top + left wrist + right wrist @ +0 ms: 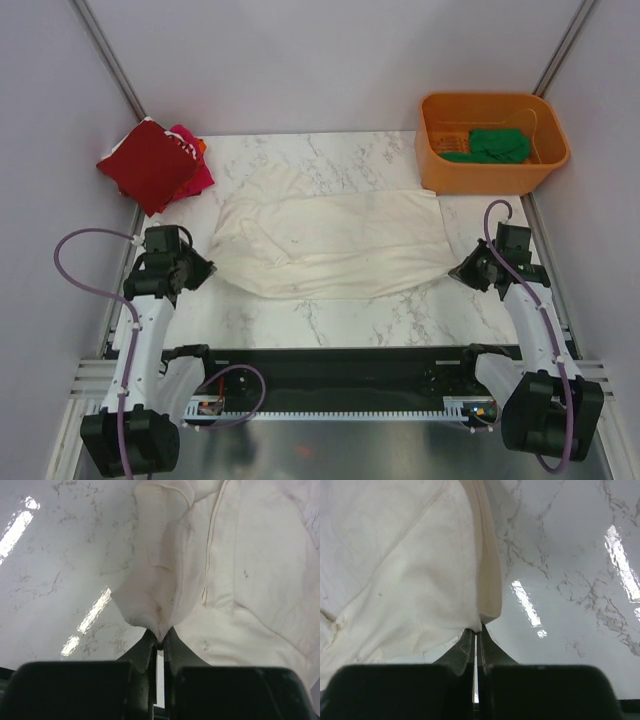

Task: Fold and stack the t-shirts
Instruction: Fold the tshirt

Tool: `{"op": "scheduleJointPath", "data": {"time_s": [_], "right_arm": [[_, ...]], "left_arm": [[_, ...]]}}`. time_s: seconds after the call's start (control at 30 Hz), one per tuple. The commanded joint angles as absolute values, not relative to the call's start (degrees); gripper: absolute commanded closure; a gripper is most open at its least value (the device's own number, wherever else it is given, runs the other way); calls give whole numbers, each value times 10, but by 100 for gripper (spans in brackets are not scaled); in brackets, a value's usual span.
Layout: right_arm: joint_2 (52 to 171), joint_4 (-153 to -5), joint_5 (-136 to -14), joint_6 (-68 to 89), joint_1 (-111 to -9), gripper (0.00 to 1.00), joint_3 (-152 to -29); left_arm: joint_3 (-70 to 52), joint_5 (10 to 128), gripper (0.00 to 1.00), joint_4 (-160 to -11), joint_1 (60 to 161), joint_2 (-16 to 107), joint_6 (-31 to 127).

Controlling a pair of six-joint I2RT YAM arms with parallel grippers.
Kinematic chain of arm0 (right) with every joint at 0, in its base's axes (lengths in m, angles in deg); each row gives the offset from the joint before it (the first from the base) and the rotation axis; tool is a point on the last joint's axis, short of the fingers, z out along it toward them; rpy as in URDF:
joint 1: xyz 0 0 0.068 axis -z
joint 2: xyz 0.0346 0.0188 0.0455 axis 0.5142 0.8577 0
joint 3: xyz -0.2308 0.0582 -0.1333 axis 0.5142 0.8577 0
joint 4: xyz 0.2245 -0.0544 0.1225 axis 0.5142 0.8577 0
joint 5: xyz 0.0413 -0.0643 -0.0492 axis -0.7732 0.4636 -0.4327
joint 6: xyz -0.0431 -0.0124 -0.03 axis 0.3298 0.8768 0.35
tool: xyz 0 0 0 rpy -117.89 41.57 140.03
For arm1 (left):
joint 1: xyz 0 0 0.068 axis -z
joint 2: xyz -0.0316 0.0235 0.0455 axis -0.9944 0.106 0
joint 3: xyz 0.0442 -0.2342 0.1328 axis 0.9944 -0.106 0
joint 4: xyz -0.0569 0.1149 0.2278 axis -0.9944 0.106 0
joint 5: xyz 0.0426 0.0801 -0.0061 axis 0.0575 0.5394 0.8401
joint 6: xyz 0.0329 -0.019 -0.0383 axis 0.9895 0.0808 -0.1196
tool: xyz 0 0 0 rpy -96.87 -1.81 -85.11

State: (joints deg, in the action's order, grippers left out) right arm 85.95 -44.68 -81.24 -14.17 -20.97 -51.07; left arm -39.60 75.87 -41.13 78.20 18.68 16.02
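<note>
Across the middle of the bench [330,322] lies the cream-white t-shirt [330,245], the left claw [209,268] clamped on its left edge and the right claw [453,272] on its right. A dark red t-shirt [148,163] and magenta-pink t-shirt [201,178] sit at the far-left corner. The green t-shirt [495,147], seemingly bunched, lies in the orange tub [480,178] at the far-right corner.

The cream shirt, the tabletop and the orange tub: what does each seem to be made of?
Cream shirt: soft matt cloth; it wrinkles and shows stitched seams.
Tabletop: veined like marble, glossy, as lamps mirror in it; real stone or laminate, I cannot tell.
Tub: probably plastic; smooth, even orange, rounded moulded rim.
</note>
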Motion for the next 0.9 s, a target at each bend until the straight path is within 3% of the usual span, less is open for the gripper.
{"op": "scheduleJointPath", "data": {"time_s": [0.0,0.3,0.4,0.43,0.47,0.53,0.7,0.87], "right_arm": [[852,-413,-804,-161,-196,100,-509],[832,-354,-802,-184,-174,100,-514],[814,-322,-780,-180,-174,100,-526],[801,-317,-779,-177,-174,85,-525],[795,-312,-778,-176,-173,67,-523],[785,-310,-783,-172,-174,3,-525],[774,-297,-769,-190,-175,2,-577],[795,-443,-861,-201,-183,2,-618]], "left_arm": [[-369,722,98,-327,780,154,166],[-351,714,94,-222,780,91,177],[-350,694,86,-190,780,65,192],[-351,674,59,-184,780,56,203],[-351,665,40,-175,780,46,213],[-342,659,13,-134,791,27,224],[-286,670,11,-126,801,34,241],[-210,667,14,-219,812,184,259]]}}
